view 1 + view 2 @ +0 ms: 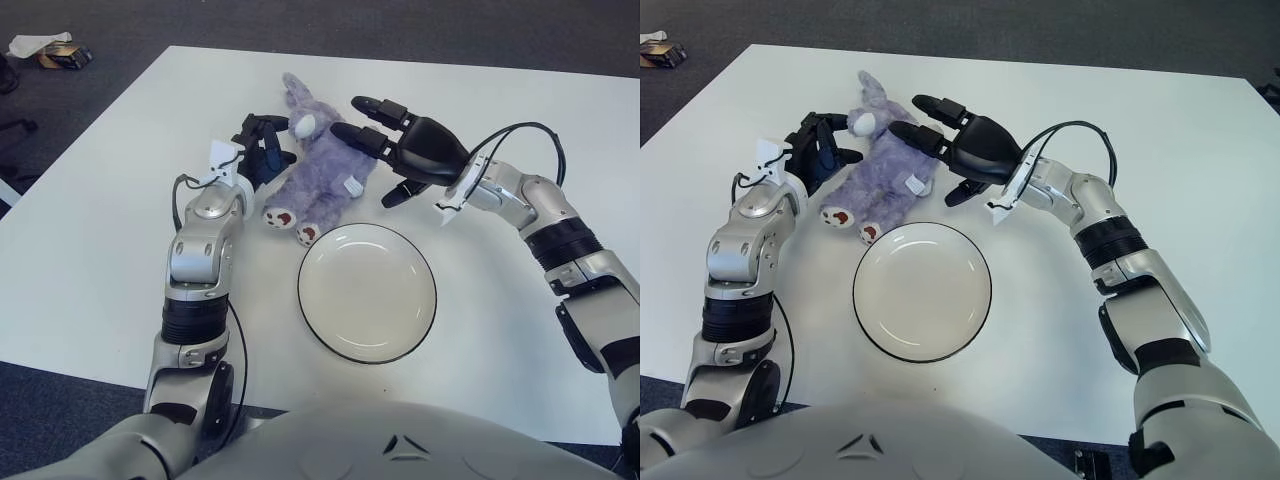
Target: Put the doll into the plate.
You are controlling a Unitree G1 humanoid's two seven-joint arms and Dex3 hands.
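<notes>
A purple plush doll (318, 172) lies on the white tabletop (100, 250) between both hands, beyond the empty plate (367, 291). The left robot hand (258, 148) and right robot hand (385, 140) flank it, fingers open. The grasp looks imminent: close, lift, carry to plate.

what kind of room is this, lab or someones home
Probably an office or lab rather than a home: a plain white table stands on dark grey carpet, set with only a purple plush doll and an empty plate between the left robot hand and right robot hand.
</notes>
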